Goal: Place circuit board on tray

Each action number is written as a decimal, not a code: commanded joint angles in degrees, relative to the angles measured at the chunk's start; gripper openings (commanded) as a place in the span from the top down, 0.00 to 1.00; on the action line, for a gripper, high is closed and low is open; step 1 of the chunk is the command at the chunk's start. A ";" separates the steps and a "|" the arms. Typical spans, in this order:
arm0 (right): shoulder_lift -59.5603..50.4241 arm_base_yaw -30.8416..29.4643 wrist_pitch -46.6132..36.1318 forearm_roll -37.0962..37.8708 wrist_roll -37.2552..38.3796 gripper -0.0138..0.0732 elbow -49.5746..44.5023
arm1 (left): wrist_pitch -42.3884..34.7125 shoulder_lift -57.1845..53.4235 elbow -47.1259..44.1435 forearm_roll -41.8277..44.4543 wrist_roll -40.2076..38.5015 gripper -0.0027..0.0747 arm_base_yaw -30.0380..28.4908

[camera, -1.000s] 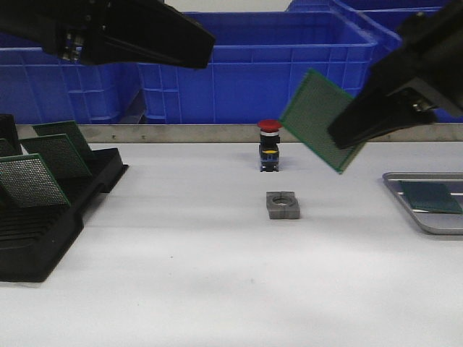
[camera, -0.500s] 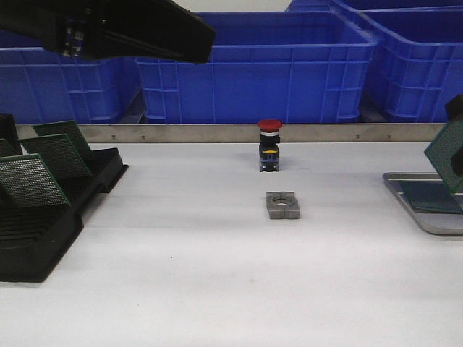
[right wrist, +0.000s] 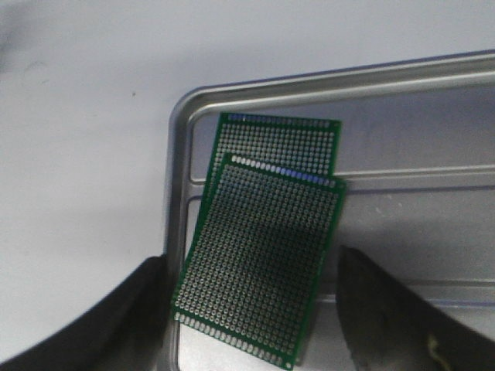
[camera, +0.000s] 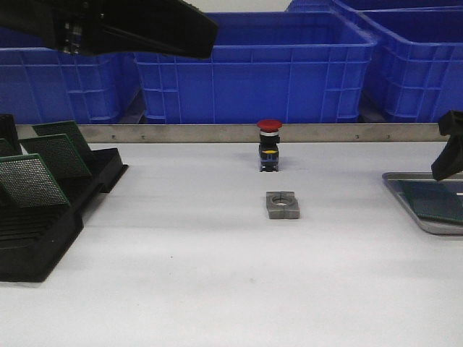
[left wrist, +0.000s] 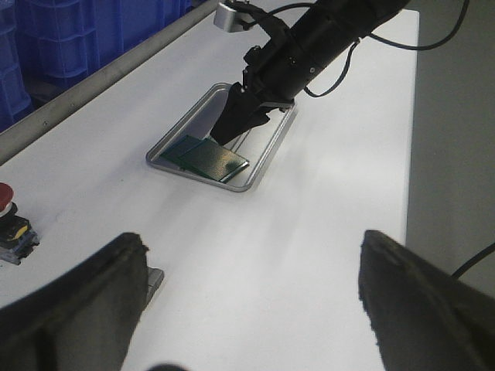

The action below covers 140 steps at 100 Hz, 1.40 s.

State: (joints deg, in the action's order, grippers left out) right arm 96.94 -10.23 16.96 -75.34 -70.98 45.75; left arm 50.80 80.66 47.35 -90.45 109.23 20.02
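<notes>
now two circuit boards [right wrist: 267, 232] on tray [right wrist: 433, 100]

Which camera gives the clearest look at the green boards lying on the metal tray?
The right wrist view: two green boards fill it, overlapping on the tray, every hole visible. The left wrist view shows them small, partly behind the right hand. The front view shows them only as a dark green patch near its right edge.
</notes>
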 commanded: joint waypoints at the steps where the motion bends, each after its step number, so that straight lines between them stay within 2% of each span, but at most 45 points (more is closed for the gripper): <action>1: -4.03 -0.39 0.12 -0.57 -0.21 0.25 1.45 | 2.65 -1.98 1.50 -3.84 -0.18 0.28 -0.28; 13: -7.30 -0.39 1.10 0.27 -0.67 0.26 1.18 | 1.28 -2.02 1.50 -3.84 -0.18 0.30 -0.93; 20: -9.80 -0.39 2.21 0.27 -0.95 0.33 0.66 | 0.67 -2.59 1.50 -3.84 -0.18 0.35 -2.34; 25: -11.73 -0.39 2.50 0.27 -0.98 0.42 -0.02 | 0.39 -3.32 1.50 -3.84 -0.60 0.42 -3.82; 34: -15.64 -0.39 2.67 0.40 -1.37 0.66 -1.84 | -0.43 -5.47 1.50 -3.67 -0.85 0.57 -7.13; 42: -19.27 -0.39 3.43 0.40 -2.94 0.90 -3.55 | -1.06 -7.85 1.50 -2.98 -0.85 0.80 -10.17; 44: -20.27 -0.39 3.78 0.40 -3.51 0.93 -3.98 | -1.40 -8.50 1.50 -2.73 -0.85 0.86 -11.02; 49: -22.68 -0.39 4.52 0.33 -4.29 0.91 -4.93 | -2.02 -10.09 1.50 -1.67 -0.85 1.00 -12.94; 60: -28.49 -0.39 5.90 0.33 -4.90 0.91 -6.85 | -4.83 -13.77 1.50 1.63 -3.02 0.99 -16.43; 74: -36.47 -0.39 7.61 0.33 -6.08 0.91 -9.00 | -15.71 -19.59 0.90 7.28 -7.82 0.99 -17.68; 84: -42.81 -0.39 7.53 0.33 -6.14 0.91 -10.73 | -24.65 -24.10 -1.28 6.02 -8.30 0.99 -17.68; 105: -55.64 -0.39 7.10 0.33 -6.26 0.91 -15.34 | -35.02 -33.10 -8.17 2.52 -8.30 0.99 -17.68; 113: -60.82 -0.39 6.55 0.33 -6.26 0.91 -17.17 | -37.09 -36.21 -10.88 1.21 -8.30 0.99 -17.68; 140: -79.68 -0.39 6.15 0.33 -6.26 0.91 -23.52 | -36.38 -48.03 -21.67 -1.79 -8.30 0.99 -17.68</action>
State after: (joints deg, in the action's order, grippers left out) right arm 22.05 -10.23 24.06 -73.48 -76.66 22.48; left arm 14.01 36.22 27.15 -89.79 101.46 2.68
